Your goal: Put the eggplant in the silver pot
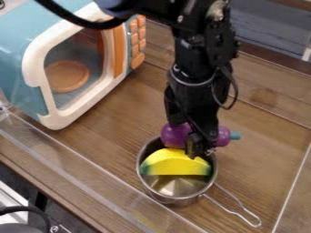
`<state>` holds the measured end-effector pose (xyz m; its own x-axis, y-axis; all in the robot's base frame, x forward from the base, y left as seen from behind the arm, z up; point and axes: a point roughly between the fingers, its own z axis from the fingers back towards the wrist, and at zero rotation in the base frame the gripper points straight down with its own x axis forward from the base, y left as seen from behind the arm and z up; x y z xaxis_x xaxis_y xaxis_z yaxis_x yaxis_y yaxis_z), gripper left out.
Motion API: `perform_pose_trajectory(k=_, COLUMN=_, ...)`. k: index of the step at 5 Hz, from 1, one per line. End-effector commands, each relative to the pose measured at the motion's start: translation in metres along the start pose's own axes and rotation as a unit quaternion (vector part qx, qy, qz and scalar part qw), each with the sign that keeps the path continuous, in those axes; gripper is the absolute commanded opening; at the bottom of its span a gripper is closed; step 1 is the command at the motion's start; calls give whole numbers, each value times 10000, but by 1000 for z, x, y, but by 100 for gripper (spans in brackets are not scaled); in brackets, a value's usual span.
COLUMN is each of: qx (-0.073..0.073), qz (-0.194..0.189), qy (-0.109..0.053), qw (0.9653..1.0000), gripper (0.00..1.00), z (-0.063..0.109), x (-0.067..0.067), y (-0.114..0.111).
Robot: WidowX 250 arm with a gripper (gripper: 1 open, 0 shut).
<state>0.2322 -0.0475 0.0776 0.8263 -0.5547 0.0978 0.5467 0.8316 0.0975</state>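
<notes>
Camera view: the purple eggplant (177, 136) lay at the 12-to-1 o'clock edge of the silver pot (177, 198), one end over the rim and the teal cap pointing to 3 o'clock, beyond the pot's outline. Whether it touched the rim could not be told. The dark gripper (198, 146) was down over its middle, purple showing on both sides of the fingers; the view did not show whether the jaws stood apart or were clamped on the eggplant.

Inside the pot, a yellow toy piece (176, 163) with green ends filled much of the 12 o'clock half, and bare shiny metal showed toward 6 o'clock. The wire handle (239, 211) ran out from the pot toward 4 o'clock and ended in a loop over the wooden counter (113, 144).

Farther out, at 10 to 11 o'clock from the pot, stood the teal toy microwave (32, 60), with its white-framed door, orange side strip and a round orange-brown disc (67, 76) seen within the frame. The arm (201, 56) came down from 12 o'clock.
</notes>
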Motion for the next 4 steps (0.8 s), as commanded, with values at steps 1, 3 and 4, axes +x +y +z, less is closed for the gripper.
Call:
perform_pose_trajectory(k=1, qx=7, qz=1, qy=-119, qw=9999, gripper=100, z=-2, x=5, y=-2)
perform_pose_trajectory(k=3, qx=-80, qz=101, qy=-80, qw=9999, gripper=100, z=-14, x=3, y=-7)
perform_pose_trajectory(k=4, qx=-121, qz=143, qy=-30, qw=9998, gripper=100, z=-18, x=0, y=-9)
